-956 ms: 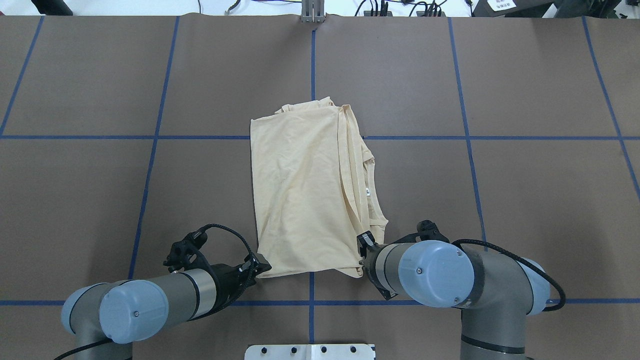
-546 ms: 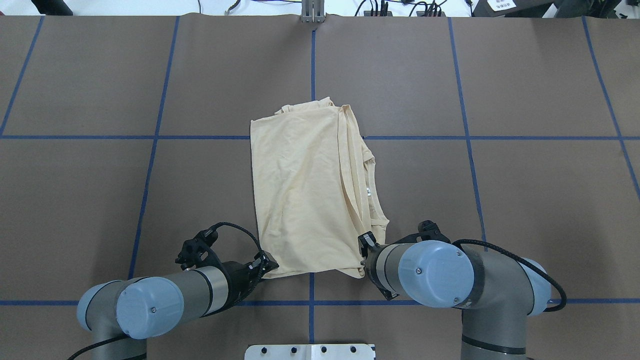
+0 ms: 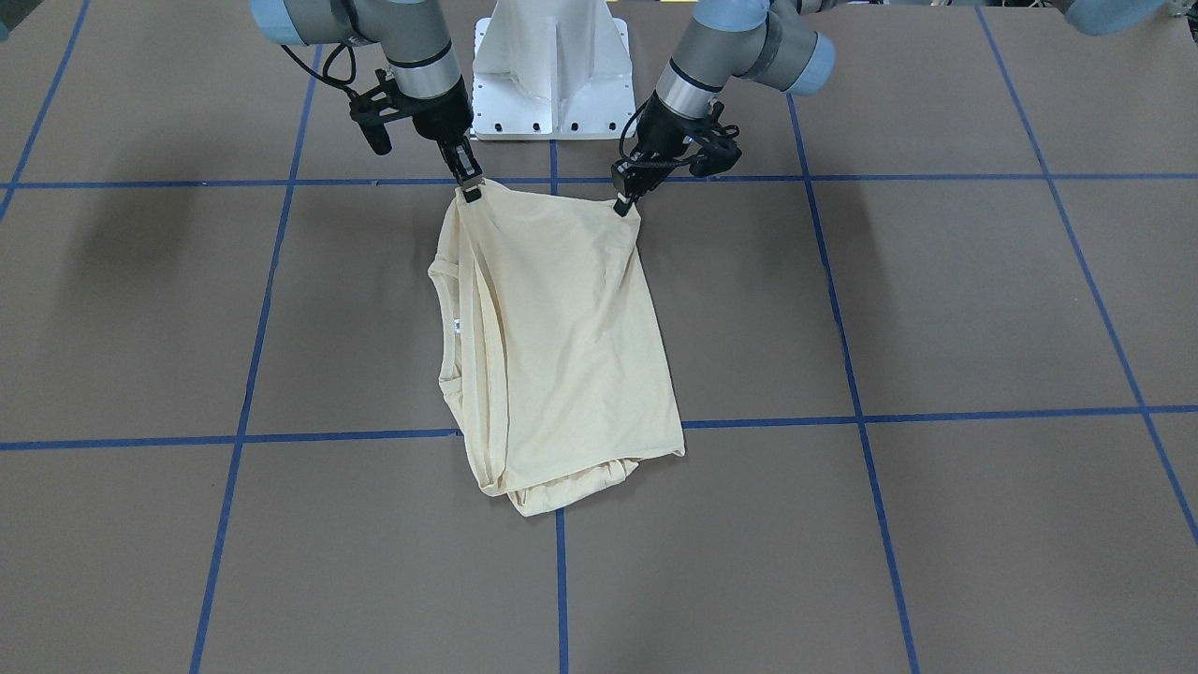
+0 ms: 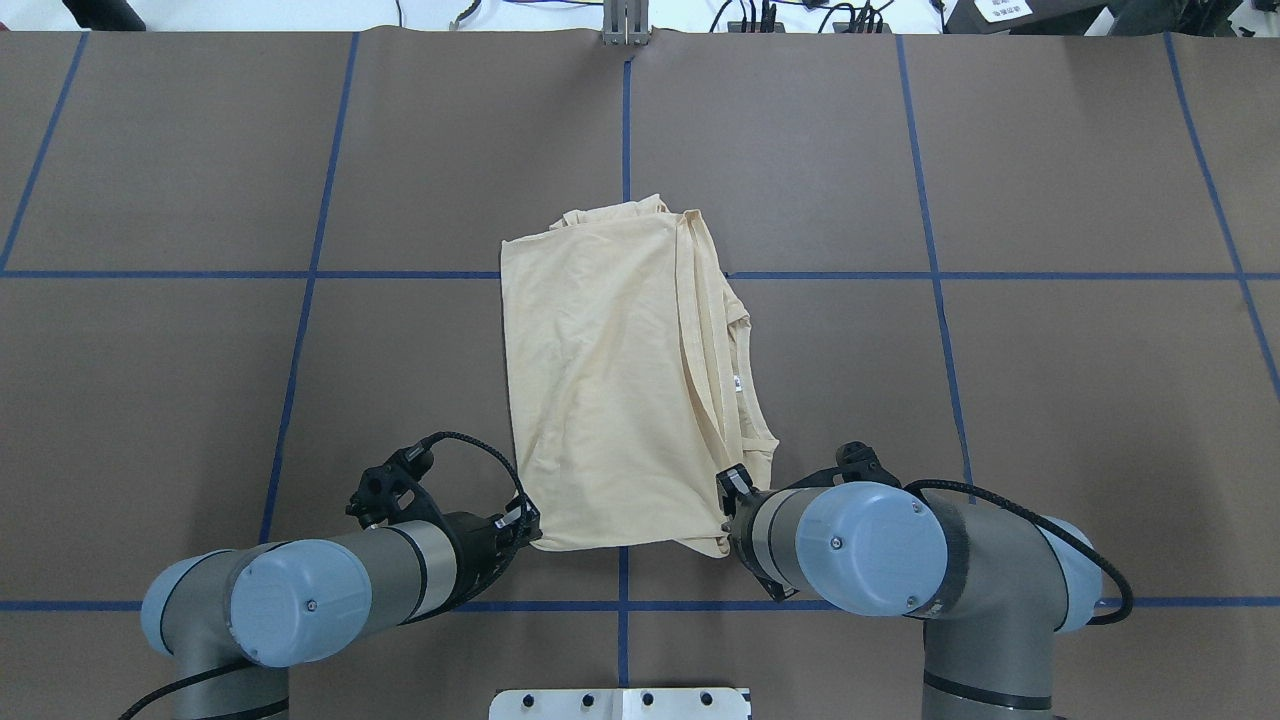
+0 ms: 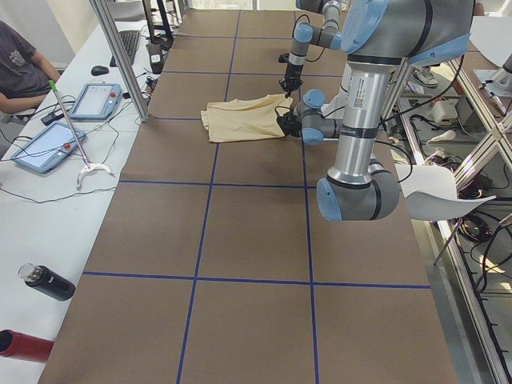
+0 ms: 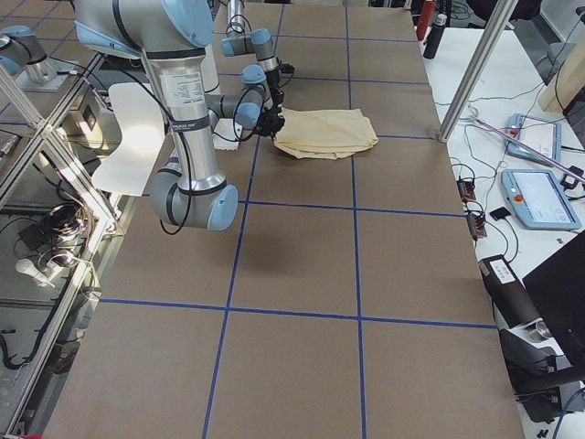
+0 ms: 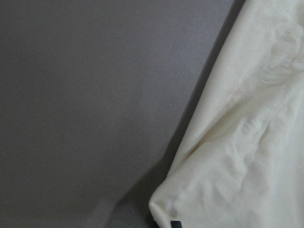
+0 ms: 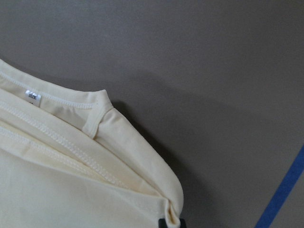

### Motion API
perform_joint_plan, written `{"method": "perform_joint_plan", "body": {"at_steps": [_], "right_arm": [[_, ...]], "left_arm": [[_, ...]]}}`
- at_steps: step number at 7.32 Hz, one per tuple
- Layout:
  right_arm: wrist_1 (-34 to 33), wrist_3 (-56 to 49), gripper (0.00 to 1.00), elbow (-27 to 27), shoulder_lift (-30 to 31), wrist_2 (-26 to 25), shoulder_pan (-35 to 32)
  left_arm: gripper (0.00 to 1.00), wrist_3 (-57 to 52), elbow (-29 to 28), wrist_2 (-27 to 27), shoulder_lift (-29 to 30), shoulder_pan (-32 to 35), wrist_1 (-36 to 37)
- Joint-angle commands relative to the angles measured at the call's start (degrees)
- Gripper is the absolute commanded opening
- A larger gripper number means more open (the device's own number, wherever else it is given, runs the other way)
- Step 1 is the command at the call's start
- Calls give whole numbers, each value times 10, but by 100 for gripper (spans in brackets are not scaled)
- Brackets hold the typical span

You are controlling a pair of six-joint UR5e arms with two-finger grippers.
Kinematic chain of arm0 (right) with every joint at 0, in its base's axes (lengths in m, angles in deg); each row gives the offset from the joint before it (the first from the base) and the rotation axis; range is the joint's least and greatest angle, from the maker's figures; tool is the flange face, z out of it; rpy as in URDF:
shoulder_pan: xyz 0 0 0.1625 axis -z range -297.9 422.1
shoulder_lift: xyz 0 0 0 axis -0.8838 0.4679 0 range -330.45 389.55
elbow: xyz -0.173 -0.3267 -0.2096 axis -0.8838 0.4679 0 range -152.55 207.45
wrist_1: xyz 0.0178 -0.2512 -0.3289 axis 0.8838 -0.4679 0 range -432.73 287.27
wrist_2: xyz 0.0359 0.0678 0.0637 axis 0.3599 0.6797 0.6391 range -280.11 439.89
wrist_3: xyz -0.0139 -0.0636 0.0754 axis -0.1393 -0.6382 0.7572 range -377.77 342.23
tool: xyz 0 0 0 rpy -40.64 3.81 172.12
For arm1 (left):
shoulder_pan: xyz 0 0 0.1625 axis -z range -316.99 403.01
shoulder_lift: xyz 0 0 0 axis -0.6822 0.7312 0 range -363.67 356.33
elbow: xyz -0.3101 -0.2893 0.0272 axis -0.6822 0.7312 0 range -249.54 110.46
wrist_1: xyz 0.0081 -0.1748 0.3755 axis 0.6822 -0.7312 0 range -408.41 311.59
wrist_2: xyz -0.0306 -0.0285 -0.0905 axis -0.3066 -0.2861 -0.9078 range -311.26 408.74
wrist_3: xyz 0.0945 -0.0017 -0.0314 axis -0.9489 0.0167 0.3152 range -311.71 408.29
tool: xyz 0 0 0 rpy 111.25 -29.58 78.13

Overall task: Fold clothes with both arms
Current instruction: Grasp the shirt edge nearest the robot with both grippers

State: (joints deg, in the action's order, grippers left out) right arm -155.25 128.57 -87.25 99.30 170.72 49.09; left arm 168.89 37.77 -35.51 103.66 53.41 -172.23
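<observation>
1. Over the last second the left arm [image 4: 300,600] has shifted sideways toward the white pedestal base [image 3: 552,75]. Its left end effector [image 3: 622,204] has settled on the T-shirt [image 4: 610,380] corner nearest the base on the robot's left side. That corner looks drawn a touch outward. The right arm [image 4: 870,545] and the rest of the cloth have not moved.
2. My reading is that both base-side corners are now secured, so the hem end is ready to be lifted for the next fold.
3. The left end effector appears clamped on its corner. The left wrist view shows the fabric tip bunched at a dark fingertip, raised enough to cast a shadow.
4. The right end effector [image 3: 471,190] is likewise pinched shut on the other base-side corner. The layered seams gather into it in the right wrist view.
5. The T-shirt lies partly folded into a long panel on the surface [image 4: 300,400], straight out from the base. Its short near edge faces the base and is strung between the two end effectors. Its far end, away from the base, is rumpled.
6. The neck tag [image 8: 32,95] shows along the long edge on the robot's right, farther from the base than the right end effector.
7. The next move probably calls for both arms to rise together and carry this edge away from the base, evenly, so the thin fabric does not skew.
</observation>
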Motion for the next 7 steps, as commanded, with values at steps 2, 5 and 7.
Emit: {"method": "perform_joint_plan", "body": {"at_steps": [2, 5, 7], "right_arm": [[0, 0, 0, -29, 19, 0, -1], [-94, 0, 0, -161, 37, 25, -24], [-104, -21, 0, -65, -51, 62, -120]], "left_arm": [[0, 0, 109, -20, -5, -7, 88], [0, -2, 164, -49, -4, 2, 122], [0, -90, 145, -84, 12, 99, 131]]}}
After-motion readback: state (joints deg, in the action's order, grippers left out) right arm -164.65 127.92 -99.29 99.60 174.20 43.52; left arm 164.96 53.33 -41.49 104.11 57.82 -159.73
